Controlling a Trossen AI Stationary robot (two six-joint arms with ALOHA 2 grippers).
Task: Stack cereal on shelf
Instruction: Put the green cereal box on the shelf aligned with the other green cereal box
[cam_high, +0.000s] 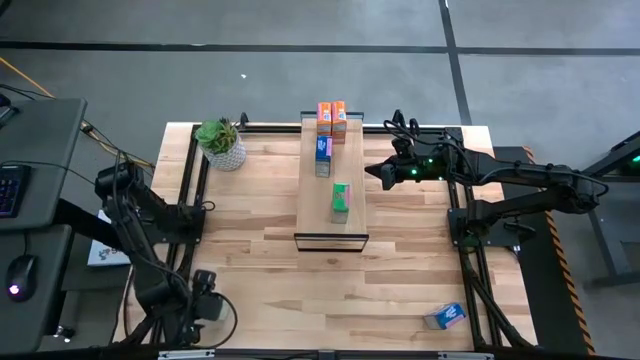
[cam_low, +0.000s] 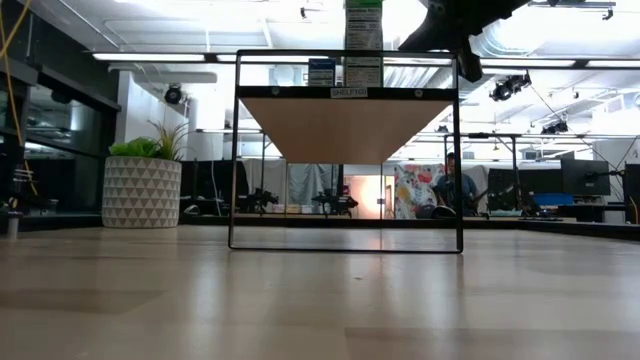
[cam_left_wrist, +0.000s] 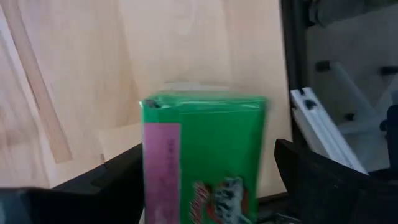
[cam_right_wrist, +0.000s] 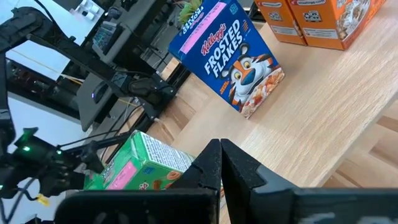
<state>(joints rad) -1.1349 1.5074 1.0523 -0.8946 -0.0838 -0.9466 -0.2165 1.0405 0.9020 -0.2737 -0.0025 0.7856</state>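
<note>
Seen from above, a long light-wood shelf (cam_high: 333, 205) on a thin black frame stood in the middle of a wide wooden table (cam_high: 250, 270). Four small cereal boxes stood on the shelf: two orange boxes (cam_high: 331, 117) side by side at its far end, a blue Frosted Flakes box (cam_high: 323, 157) just nearer than them, and a green box (cam_high: 341, 201) around the middle of the plank. The right arm reached in from the right side of the table, with the right pincer (cam_high: 376, 172) beside the shelf's right edge, level with the gap between the blue and the green box and touching neither. In the right wrist view its two dark fingers (cam_right_wrist: 239, 168) were pressed together with nothing between them, above the shelf's wood. The left arm was folded at the table's near left corner, and the left pincer (cam_high: 208, 306) hung there over the table. In the left wrist view it was clamped on a second green box (cam_left_wrist: 205, 158), which stood upright between the dark fingers (cam_left_wrist: 106, 180). Another blue box (cam_high: 444, 317) lay on the table near the near right corner, well apart from the shelf. A potted plant (cam_high: 222, 143) in a patterned white pot stood at the far left of the table, left of the shelf.
</note>
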